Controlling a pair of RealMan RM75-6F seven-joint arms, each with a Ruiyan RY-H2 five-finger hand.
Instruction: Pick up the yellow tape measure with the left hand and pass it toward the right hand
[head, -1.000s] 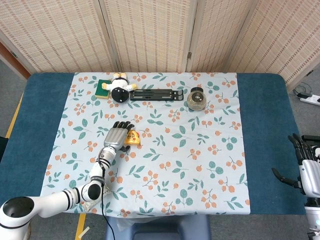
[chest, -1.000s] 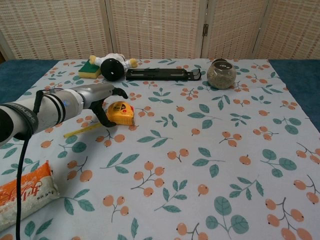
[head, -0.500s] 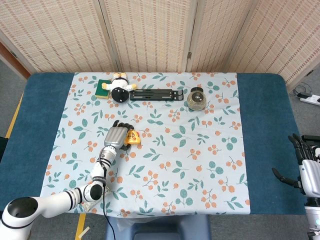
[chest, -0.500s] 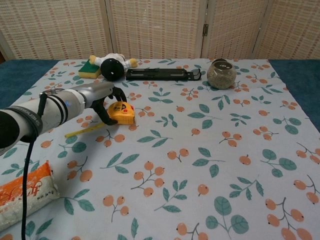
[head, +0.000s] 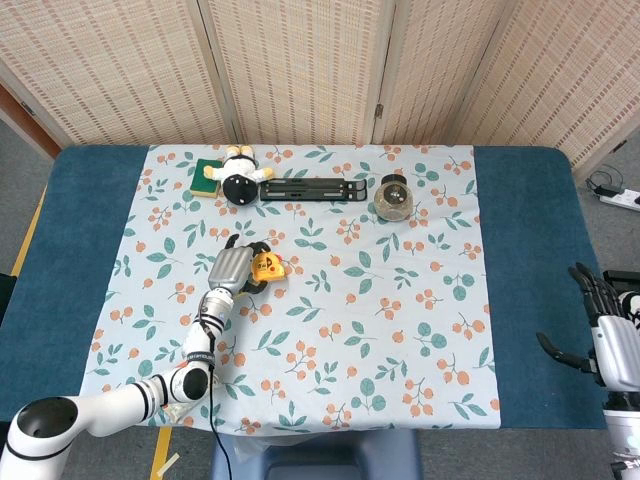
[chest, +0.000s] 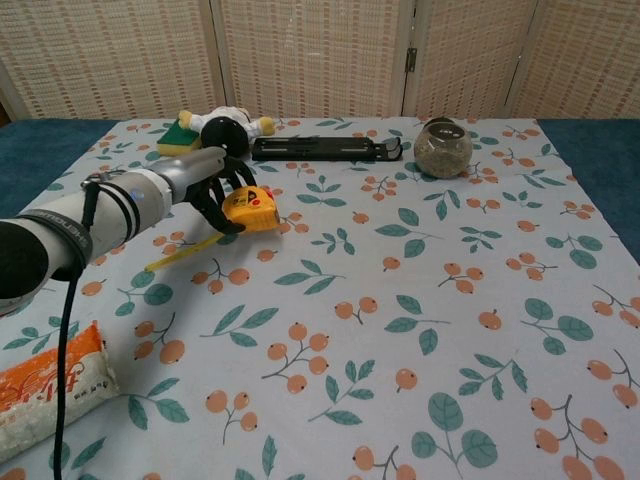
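Note:
The yellow tape measure is lifted just off the floral cloth, gripped by my left hand, whose fingers curl around its left side. A short length of yellow tape trails down to the cloth. My right hand hangs off the table's right edge over the blue surface, fingers spread and holding nothing; the chest view does not show it.
Along the far side lie a green-yellow sponge, a plush toy, a long black bar and a glass jar. An orange-white bag sits at the near left corner.
My left hand closed on the tape measure and raised it off the cloth, shifting it slightly up and right. The right hand barely moved.

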